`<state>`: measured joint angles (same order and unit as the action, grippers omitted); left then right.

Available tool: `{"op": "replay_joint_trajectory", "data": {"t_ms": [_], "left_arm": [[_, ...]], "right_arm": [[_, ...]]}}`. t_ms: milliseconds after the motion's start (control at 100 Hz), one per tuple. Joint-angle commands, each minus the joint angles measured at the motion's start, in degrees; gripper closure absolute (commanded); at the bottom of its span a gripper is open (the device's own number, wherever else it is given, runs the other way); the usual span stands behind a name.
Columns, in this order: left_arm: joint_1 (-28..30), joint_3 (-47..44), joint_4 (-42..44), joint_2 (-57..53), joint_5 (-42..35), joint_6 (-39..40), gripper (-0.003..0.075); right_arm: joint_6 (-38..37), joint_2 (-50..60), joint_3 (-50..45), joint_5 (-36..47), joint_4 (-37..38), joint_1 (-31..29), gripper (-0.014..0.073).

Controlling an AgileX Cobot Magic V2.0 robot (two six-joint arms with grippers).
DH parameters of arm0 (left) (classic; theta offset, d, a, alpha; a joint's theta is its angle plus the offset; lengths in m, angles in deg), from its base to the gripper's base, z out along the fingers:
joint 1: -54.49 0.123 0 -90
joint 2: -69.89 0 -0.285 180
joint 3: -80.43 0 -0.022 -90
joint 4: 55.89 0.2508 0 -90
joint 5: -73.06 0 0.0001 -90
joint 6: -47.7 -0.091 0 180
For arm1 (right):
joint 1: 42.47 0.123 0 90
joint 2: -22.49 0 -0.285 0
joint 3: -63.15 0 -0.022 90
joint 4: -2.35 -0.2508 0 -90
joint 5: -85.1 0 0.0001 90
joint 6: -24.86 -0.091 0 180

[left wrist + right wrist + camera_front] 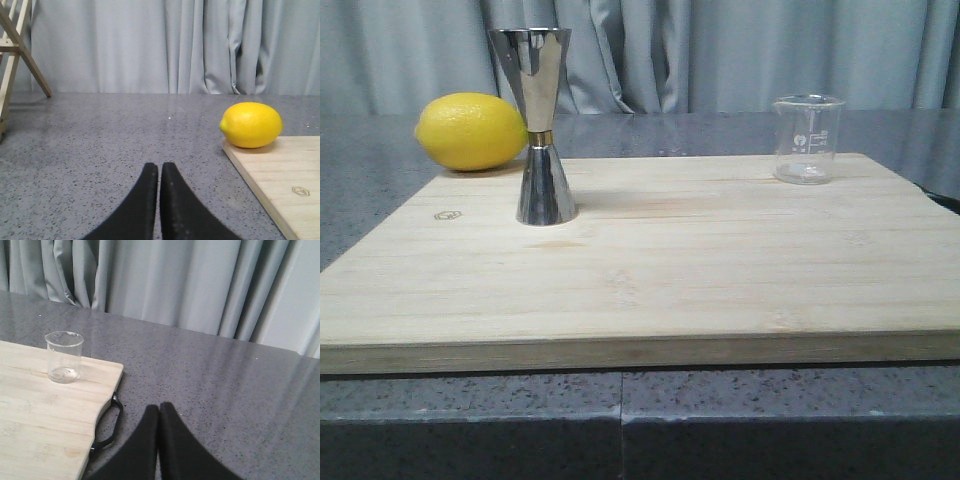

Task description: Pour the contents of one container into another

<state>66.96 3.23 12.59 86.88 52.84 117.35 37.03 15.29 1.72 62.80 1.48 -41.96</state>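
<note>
The clear glass beaker (808, 138) stands upright at the far right of the wooden board (650, 270); it also shows in the right wrist view as a beaker (64, 357) near the board's corner. The steel hourglass jigger (538, 125) with a gold waist band stands upright on the board's left part. Neither gripper appears in the front view. My left gripper (159, 167) is shut and empty over the grey counter, left of the board. My right gripper (159, 407) is shut and empty over the counter, right of the board.
A yellow lemon (472, 131) lies at the board's far left corner, just behind the jigger; the same lemon (251, 125) shows in the left wrist view. A black handle (109, 422) sticks out of the board's right edge. A wooden frame (15, 55) stands far left. Grey curtains hang behind.
</note>
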Motion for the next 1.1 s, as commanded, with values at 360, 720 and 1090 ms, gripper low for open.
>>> {"op": "replay_joint_trajectory", "data": {"t_ms": [360,720,1090], "left_arm": [[-6.63,0.46,-32.73,-0.69,-0.38,-28.07,0.0739],[-13.45,-0.19,-64.36,-9.41,18.45,-63.42,0.0739],[-13.34,-1.87,-67.02,-10.87,20.22,-64.47,0.0739]], "right_arm": [[0.28,0.61,1.44,4.6,0.05,-0.35,0.0659],[0.28,0.61,1.44,4.6,0.05,-0.35,0.0659],[0.28,0.61,1.44,4.6,0.05,-0.35,0.0659]]}}
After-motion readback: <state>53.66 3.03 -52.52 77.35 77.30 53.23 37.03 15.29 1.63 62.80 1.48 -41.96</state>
